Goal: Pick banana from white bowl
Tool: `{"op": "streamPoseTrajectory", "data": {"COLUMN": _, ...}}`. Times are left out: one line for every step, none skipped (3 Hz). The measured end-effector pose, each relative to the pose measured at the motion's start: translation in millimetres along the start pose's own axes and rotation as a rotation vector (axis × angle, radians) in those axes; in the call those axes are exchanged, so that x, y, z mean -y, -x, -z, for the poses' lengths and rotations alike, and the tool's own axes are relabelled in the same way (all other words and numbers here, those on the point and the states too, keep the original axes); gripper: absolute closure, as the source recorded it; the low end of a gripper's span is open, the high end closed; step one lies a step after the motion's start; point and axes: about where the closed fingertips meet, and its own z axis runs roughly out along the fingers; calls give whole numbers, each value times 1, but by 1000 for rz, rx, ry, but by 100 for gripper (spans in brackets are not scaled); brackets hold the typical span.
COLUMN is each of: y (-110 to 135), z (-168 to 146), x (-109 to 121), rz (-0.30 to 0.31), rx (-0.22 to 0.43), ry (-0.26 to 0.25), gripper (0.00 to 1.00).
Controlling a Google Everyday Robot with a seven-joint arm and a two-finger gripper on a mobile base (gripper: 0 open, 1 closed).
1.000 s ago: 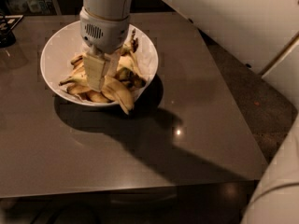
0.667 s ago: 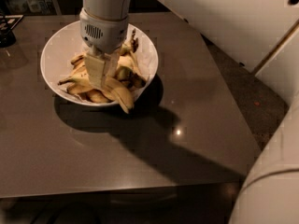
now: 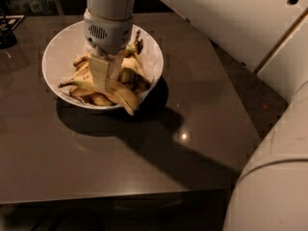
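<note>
Reached, not yet lifted.
Upper left, the gripper (image 3: 104, 82) was down on the banana (image 3: 122, 96) in the white bowl (image 3: 57, 52); whether it had clamped, I could not tell.

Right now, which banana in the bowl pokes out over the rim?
The longest, curved banana at the front; its tip overhangs the white bowl's rim. The gripper hangs over its middle.

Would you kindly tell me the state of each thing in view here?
white bowl: upright on the table, holding bananas.
banana: lying across the pile, tip over the front rim.
end effector: down inside the bowl, over the banana.
other bananas: heaped in the bowl.
</note>
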Motion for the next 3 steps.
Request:
{"op": "streamPoseTrajectory", "data": {"y": 0, "z": 0, "x": 1, "rz": -3, "rx": -3, "ry": 5, "gripper": 63}}
{"op": "streamPoseTrajectory", "data": {"y": -1, "z": -1, "x": 3, "rz": -9, "rx": -8, "ry": 13, "gripper": 60}}
{"op": "streamPoseTrajectory", "data": {"y": -2, "z": -2, "x": 6, "rz": -11, "rx": -13, "ry": 13, "gripper": 80}}
